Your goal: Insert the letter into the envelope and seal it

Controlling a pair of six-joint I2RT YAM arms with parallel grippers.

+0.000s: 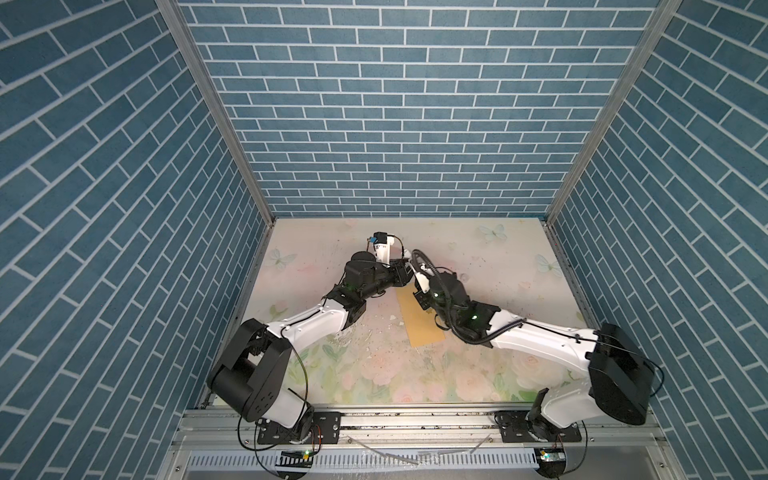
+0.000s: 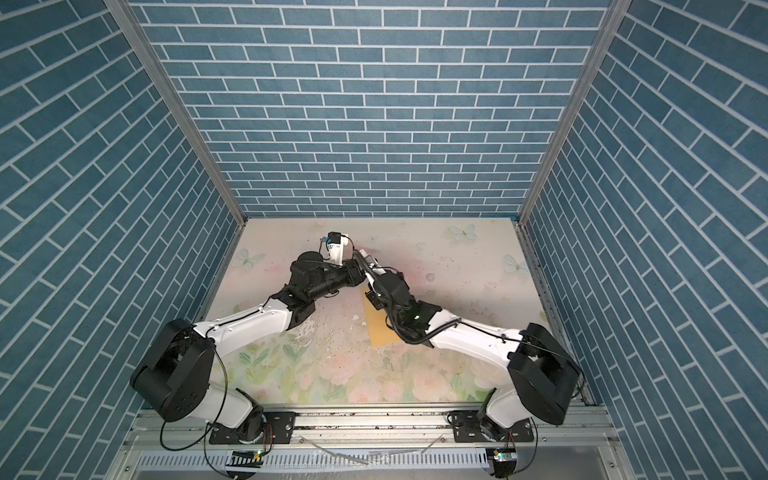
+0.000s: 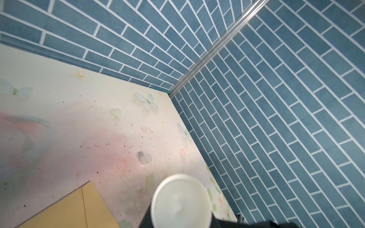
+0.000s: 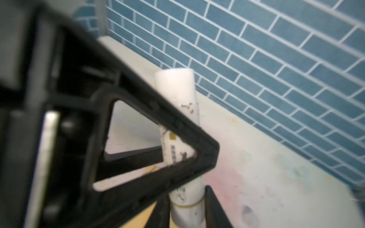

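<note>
The right wrist view shows the white glue stick (image 4: 178,110) between jaws, seemingly gripped; mustard envelope (image 1: 419,320) lies flat below; whose jaws, unclear.

White round end of a stick (image 3: 180,203) fills the near foreground, blurred, seen end-on, with a dark hand part below it at the frame's edge. Yellow envelope (image 3: 65,209) lies flat on the floral worktop (image 3: 79,118), one pointed corner showing. Worktop speckled with dark flecks. Blue brick walls (image 3: 276,98) meet at its far corner.
</note>
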